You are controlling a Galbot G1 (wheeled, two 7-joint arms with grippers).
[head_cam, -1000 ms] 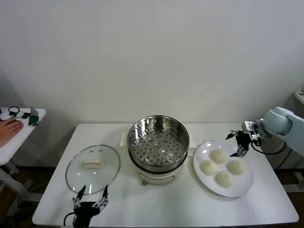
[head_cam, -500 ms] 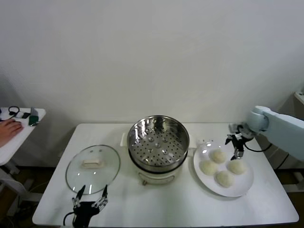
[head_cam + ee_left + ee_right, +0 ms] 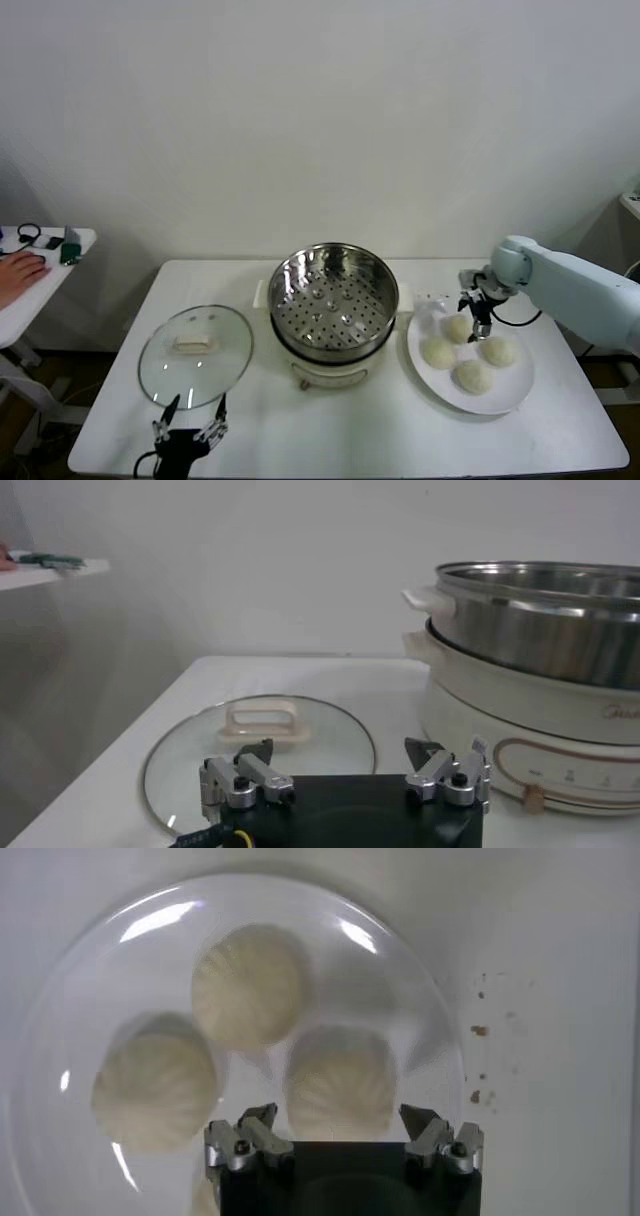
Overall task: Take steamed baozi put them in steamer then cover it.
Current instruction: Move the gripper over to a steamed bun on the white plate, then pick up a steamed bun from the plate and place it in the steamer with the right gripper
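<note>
From my head, a white table [image 3: 110, 420] stands before a plain wall. The steamer [image 3: 333, 290] sits mid-table, its glass lid [image 3: 195, 343] flat to my left. Four buns [image 3: 460, 328] lie on a plate [image 3: 505, 395] to my right. My right claw [image 3: 478, 318] hangs over the rear bun.

Left wrist: my left claw [image 3: 345, 770] gapes wide beside the lid.

Right wrist: my right claw [image 3: 340, 1133] straddles a bun [image 3: 340, 1093], fingers apart, no grip.

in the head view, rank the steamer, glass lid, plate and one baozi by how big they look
1. steamer and plate: look about alike, not ranked
2. glass lid: slightly smaller
3. baozi: smallest by far
</note>
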